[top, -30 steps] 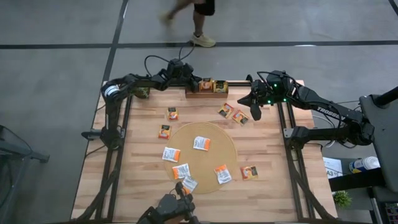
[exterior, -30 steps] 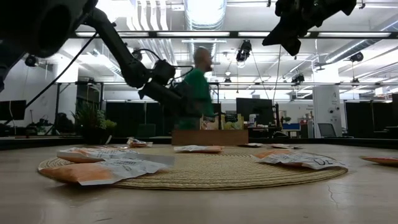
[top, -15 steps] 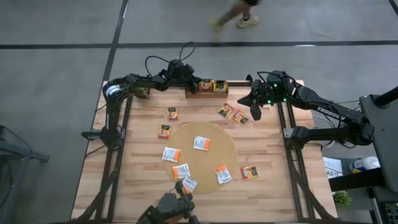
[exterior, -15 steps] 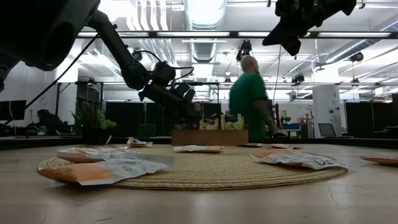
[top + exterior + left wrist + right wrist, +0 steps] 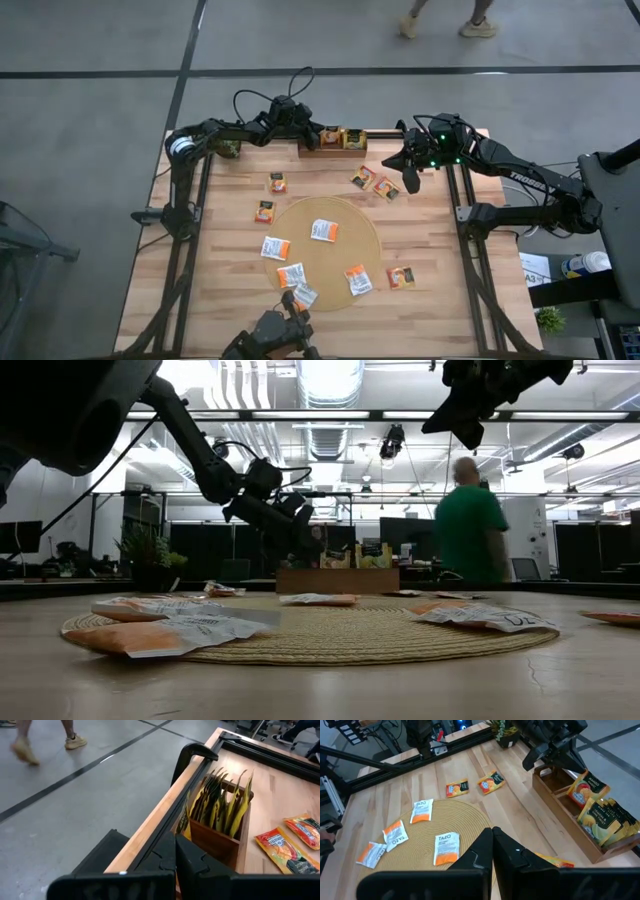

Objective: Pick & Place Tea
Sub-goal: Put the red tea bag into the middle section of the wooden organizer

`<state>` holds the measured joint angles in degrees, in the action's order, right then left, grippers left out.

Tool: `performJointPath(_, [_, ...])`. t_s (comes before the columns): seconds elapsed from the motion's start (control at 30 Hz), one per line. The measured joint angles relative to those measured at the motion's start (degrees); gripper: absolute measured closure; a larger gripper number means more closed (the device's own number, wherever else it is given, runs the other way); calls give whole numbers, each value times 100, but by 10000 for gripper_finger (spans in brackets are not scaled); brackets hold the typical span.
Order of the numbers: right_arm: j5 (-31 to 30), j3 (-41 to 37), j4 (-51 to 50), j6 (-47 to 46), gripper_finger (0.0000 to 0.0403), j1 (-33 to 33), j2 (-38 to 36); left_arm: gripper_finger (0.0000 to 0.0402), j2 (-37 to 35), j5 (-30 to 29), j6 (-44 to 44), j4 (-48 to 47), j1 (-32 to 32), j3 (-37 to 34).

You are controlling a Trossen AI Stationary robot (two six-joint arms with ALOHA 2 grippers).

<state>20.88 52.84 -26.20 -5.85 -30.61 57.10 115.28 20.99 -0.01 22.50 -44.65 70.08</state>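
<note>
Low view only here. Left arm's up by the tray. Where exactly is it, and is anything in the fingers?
Observer: The left gripper hangs over the left end of the tray. Its fingers are shut, and the left wrist view shows the edge of an orange sachet between them.
Operator: What's in the tray?
Observer: Orange sachets stand in one compartment and green-yellow sachets in the next.
Operator: And the right arm?
Observer: The right gripper hangs above the wood with its fingers shut, next to a loose orange sachet.
</note>
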Motion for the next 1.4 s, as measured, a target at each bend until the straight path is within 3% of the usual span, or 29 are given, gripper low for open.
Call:
performJointPath(0.13, [0,0,0,0,394,0,1,387,-2,1,17,0,-1,0])
performJointPath(0.43, [0,0,2,0,394,0,-1,291,-2,-58,-124,-12,0,27])
performJointPath(0.73, [1,0,2,0,394,0,0,282,-214,0,-372,-146,38,114])
performJointPath(1.2, [2,0,13,163,394,0,-1,282,-1497,-12,313,-2752,456,101])
performJointPath(1.4, [4,0,20,392,394,0,-1,282,-1852,-238,203,-3732,473,92])
